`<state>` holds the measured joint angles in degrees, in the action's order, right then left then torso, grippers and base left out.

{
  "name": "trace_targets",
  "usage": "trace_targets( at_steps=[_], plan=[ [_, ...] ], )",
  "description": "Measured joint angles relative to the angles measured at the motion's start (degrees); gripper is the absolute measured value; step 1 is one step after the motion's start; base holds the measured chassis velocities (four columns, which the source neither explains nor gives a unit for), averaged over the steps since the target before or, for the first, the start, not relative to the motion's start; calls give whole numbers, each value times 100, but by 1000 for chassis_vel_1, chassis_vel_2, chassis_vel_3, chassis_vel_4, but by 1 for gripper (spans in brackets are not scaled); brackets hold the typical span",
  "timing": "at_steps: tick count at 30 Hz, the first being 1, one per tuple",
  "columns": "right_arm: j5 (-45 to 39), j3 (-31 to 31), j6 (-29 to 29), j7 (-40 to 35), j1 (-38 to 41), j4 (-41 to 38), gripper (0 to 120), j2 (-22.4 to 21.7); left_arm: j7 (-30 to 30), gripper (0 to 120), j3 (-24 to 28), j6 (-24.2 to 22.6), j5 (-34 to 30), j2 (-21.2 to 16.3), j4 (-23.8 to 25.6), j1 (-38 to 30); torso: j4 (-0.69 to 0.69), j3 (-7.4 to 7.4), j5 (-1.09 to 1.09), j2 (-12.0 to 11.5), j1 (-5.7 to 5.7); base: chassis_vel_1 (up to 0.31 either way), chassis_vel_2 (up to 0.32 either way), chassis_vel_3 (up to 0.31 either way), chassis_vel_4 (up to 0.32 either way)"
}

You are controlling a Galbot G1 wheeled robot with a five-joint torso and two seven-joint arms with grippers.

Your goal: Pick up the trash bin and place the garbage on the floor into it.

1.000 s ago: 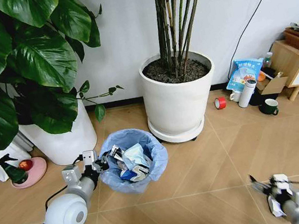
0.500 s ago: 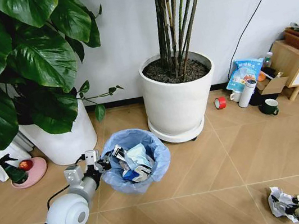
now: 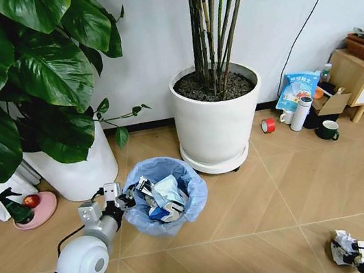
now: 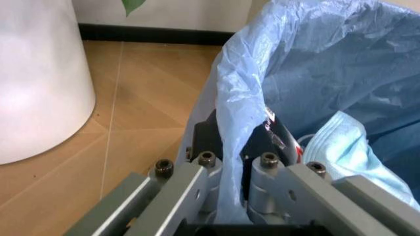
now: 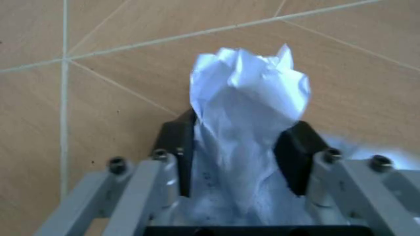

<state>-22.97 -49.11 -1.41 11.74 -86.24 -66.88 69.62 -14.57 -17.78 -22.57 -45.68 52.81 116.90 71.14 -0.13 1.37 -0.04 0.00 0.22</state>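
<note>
The floor is light brown wood and takes up most of the head view. A big leafy plant stands at the back left in a white pot. Another big white pot with thin stems stands near the middle, by the wall.

The trash bin sits on the floor in front of the two pots. A crinkly blue bag lines it and folds over its rim. Bits of rubbish lie inside it.

The left gripper is at the bin's left edge. In the left wrist view its jaws are closed on the bin's rim, with the blue bag pinched between them.

The right gripper is low at the front right, close to the floor. Its jaws squeeze a crumpled white paper wad, and the top of the wad sticks out past the dark fingertips.
</note>
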Motion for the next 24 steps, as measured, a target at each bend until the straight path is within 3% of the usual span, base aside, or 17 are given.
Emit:
trace_targets(
  at_steps=[9,19,24],
  plan=[
    [-19,-2,-97,-16,31,98,3,18,-29,0,29,4,16,6,36,21,0,0,0,0,0,0,0,0,0],
    [-32,-34,-158,-32,18,-27,0,46,-48,0,25,6,25,-9,101,69,0,0,1,0,0,0,0,0,0],
    [-50,-173,-119,-34,-108,-645,0,44,-91,0,7,8,25,-9,135,109,0,0,0,0,0,0,0,0,0]
  ],
)
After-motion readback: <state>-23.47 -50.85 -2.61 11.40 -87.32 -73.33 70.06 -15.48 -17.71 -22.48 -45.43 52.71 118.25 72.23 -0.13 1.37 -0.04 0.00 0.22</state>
